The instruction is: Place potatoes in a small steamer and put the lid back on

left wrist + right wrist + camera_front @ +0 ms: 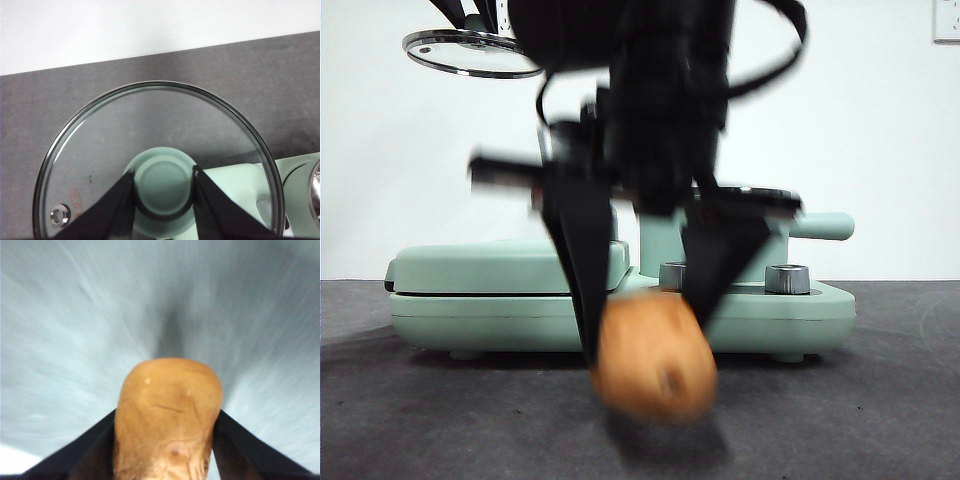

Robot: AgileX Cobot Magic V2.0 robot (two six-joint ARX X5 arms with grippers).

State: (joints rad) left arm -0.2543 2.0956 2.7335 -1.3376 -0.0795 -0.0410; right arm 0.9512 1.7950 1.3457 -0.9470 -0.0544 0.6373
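**Operator:** I read the right gripper (645, 330) at centre of the front view, reaching down from above. Its two black jaws are clamped on the potato (655, 355), one on each flank. The potato sits low between them, its rounded end projecting below the jaw tips, with a dark spot facing the camera. It hangs clear of the dark table (880, 420), with a shadow beneath it. This part of the picture is blurred.

**Checker:** Confirm from the wrist camera?

**Operator:** Confirmed. In the right wrist view the potato (169, 420) fills the gap between the jaws, touching both, and extends past the tips. The background there is streaked, so I cannot read anything behind it.

**Checker:** Status of the left gripper?

**Operator:** The left gripper (163, 187) is closed on the mint-green knob (164, 186) of the lid (100, 150); each jaw presses one side of the knob. The glass disc spreads all round the jaws. In the front view I see the lid (470, 52) high at the upper left, well above the appliance.

**Checker:** And the small steamer?

**Operator:** The small steamer (665, 245) stands behind the right gripper on the green base unit (800, 305), mostly hidden by the arm. Its side handle (823, 226) points right. The flat green cover (500, 268) lies on the base's left half.
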